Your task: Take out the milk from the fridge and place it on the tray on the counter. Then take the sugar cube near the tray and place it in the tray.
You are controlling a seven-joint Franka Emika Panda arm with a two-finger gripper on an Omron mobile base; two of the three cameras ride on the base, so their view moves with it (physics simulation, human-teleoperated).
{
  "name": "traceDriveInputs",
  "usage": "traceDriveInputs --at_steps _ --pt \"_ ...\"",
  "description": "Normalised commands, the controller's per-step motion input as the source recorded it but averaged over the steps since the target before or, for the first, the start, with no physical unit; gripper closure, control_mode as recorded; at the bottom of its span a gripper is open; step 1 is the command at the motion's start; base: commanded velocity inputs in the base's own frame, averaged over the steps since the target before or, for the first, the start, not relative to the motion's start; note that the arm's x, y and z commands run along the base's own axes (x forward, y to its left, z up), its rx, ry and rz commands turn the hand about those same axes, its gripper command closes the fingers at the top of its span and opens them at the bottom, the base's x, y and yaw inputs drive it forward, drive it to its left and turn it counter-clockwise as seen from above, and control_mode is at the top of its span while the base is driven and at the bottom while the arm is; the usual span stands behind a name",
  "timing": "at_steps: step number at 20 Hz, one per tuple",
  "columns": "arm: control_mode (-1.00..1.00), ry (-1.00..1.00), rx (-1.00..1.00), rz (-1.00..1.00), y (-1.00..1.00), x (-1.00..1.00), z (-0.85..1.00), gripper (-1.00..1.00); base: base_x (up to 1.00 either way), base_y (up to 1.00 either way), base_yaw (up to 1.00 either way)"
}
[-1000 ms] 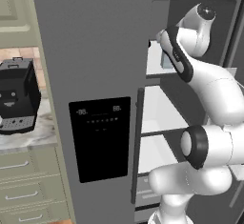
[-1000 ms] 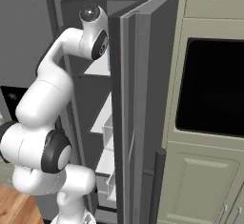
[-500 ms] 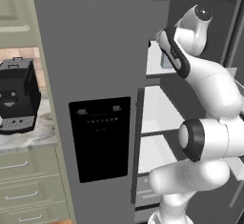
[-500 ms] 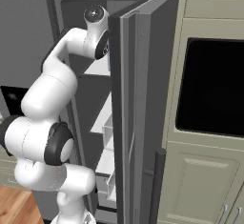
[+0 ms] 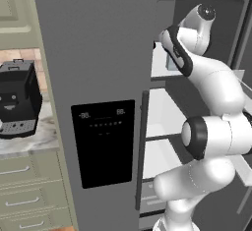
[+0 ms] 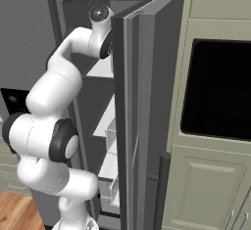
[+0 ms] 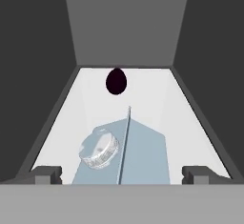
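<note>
Milk [image 7: 131, 154] is seen on the upper fridge [image 5: 98, 77] shelf between the wide-open gripper [image 7: 122, 173] tips, ungripped, and could be knocked over if its sloped, capped top is clipped.

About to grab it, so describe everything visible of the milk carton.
The milk is a pale blue carton with a gabled top, a thin ridge along its peak and a round whitish ribbed cap on one slope. It stands upright on a white fridge shelf, in front of a dark egg-shaped object. The open hand straddles it without touching.
</note>
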Motion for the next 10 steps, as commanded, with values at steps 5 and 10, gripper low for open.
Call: traceDriveInputs --at_steps 5,10 --pt "-1.00 0.00 0.00 0.00 -0.01 0.02 0.00 1.00 0.00 0.00 0.00" --pt "-1.00 -0.01 0.00 0.00 -0.06 -0.01 0.00 1.00 0.00 0.00 0.00"
